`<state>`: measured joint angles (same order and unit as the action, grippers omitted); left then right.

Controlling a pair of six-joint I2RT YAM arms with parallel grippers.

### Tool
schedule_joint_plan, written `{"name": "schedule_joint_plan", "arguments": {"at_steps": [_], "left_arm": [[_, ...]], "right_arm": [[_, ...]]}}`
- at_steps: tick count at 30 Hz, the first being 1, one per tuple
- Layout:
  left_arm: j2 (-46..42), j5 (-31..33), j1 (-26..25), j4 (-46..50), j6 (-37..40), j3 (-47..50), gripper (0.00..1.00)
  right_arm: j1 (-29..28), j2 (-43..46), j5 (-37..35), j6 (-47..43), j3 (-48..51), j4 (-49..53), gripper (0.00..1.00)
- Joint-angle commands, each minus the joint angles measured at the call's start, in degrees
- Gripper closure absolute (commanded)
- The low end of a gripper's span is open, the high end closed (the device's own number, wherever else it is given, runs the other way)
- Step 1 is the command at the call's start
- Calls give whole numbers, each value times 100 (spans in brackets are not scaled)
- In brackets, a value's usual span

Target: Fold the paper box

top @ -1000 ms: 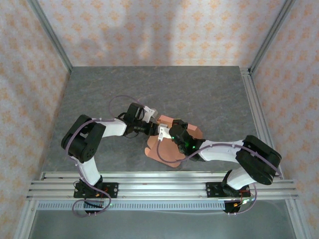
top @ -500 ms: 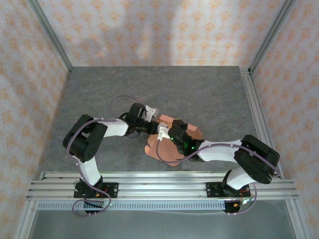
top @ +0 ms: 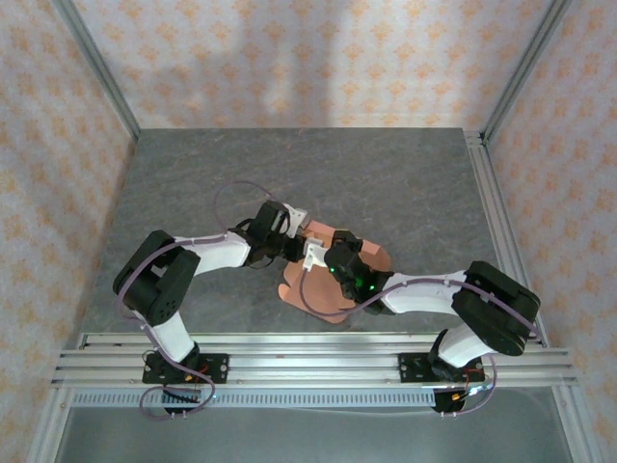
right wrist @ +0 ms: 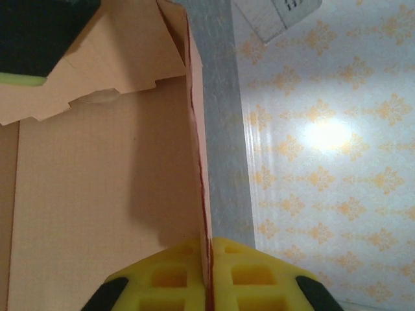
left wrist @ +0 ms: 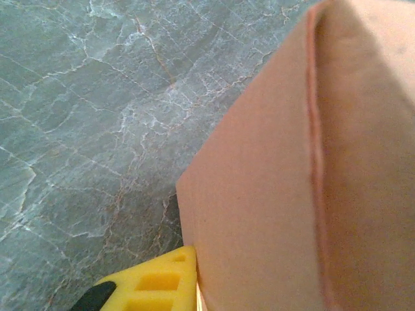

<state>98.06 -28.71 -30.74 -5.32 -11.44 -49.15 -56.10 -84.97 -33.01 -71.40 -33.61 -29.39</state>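
Mid-fold, my right pincer (right wrist: 207, 275) clamped one raised wall of the paper box (top: 320, 299); whether my left pincer (top: 297, 234) gripped its panel I couldn't tell; next needed a careful inward crease.

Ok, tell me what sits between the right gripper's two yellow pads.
A wall of the paper box, seen edge-on, clamped by the right gripper; the right wrist view shows it.

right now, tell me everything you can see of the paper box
The paper box is thin salmon-orange card, partly folded, with creased panels and a notched flap raised, lying on the grey table near its middle. The right end effector pinches one upright wall edge; the left end effector has a yellow pad at an outer panel's corner.
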Motion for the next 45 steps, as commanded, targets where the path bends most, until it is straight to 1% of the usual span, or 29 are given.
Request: {"name": "schedule_joint_plan", "arguments": {"at_steps": [1,2,6,8,12,14,15,20,22,24,27,29,31,32,33,35,37,40,45], "left_arm": [[-183,487,-53,141,157,-274,88],[-158,498,-66,193,224,-314,91],[-200,632,-74,195,444,-280,92],[-200,775,-75,358,533,-346,92],[-190,1055,-73,564,650,-428,92],[-183,1186,-74,637,688,-463,92],[-184,1237,-81,661,717,-469,92],[-285,1594,-83,506,890,-296,92],[-363,1726,-89,393,946,-180,92],[-417,1827,-88,260,1001,-65,92],[-487,1893,-100,-16,1072,131,91],[-549,1952,-147,-235,1116,277,91],[-585,1957,-188,-356,1168,358,91],[-590,1967,-210,-353,1207,362,91],[-590,1982,-220,-356,1222,371,90],[-537,1977,-247,-373,1259,371,90],[-485,1957,-265,-364,1276,351,90],[-422,1879,-299,-411,1288,339,90],[-312,1763,-310,-408,1280,285,88]], "right_arm": [[-94,153,41,439,3,-102,82],[-89,193,59,551,4,-88,78],[-99,521,200,1091,4,165,60],[-110,770,331,1461,-12,466,51],[-164,1316,669,2377,-199,1234,28],[-186,1581,834,2802,-356,1588,20],[-193,1678,864,3053,-436,1705,17],[-174,2296,808,4013,-829,2001,14],[-66,2420,928,4637,-990,2082,14],[244,2462,1290,5607,-1195,2325,14],[826,2327,1855,6918,-1481,2793,17],[1245,2163,2423,7569,-1667,3109,20],[1730,1936,3214,8221,-1883,3435,23],[2078,1781,3908,8554,-1976,3550,23],[2297,1747,4406,8765,-1991,3522,24],[2770,1229,5718,9248,-2101,3418,24],[2994,743,6650,9375,-2361,3594,26],[3072,146,7403,9146,-2754,4031,27],[3078,-475,7864,8976,-2930,4142,31]]}}
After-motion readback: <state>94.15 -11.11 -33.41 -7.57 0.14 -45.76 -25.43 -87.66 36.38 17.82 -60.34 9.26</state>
